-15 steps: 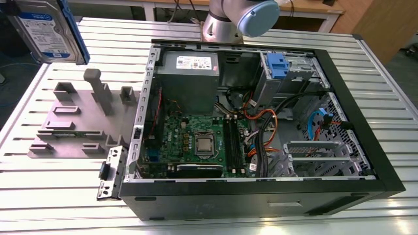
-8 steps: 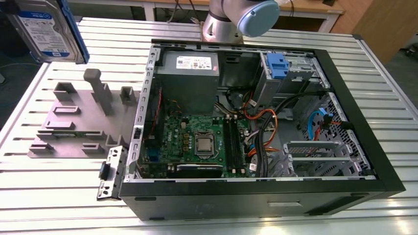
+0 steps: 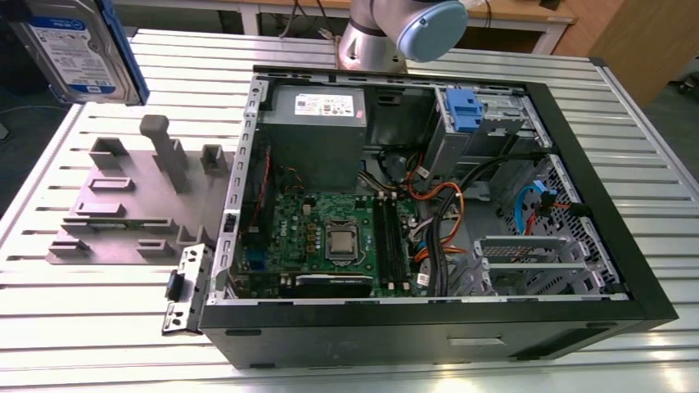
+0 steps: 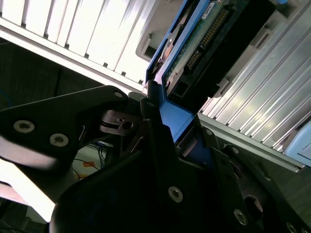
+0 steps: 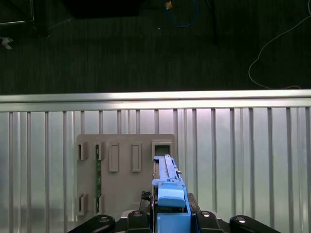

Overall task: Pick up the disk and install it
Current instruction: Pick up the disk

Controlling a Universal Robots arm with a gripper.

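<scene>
Now: black gripper (image 5: 169,209) clenched on the flat silver hard disk with blue rails (image 3: 77,49), held above the grey slotted holder (image 5: 124,170). Judged best: firm grip, rails square, no swing.

Bright overhead light, white glare on the ribbed table (image 4: 97,34), dim floor (image 5: 146,43) beyond

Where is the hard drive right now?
The hard drive is up in the air at the exterior view's top left, over the grey holder beside the open computer case; in both wrist views the tool grips it.
</scene>
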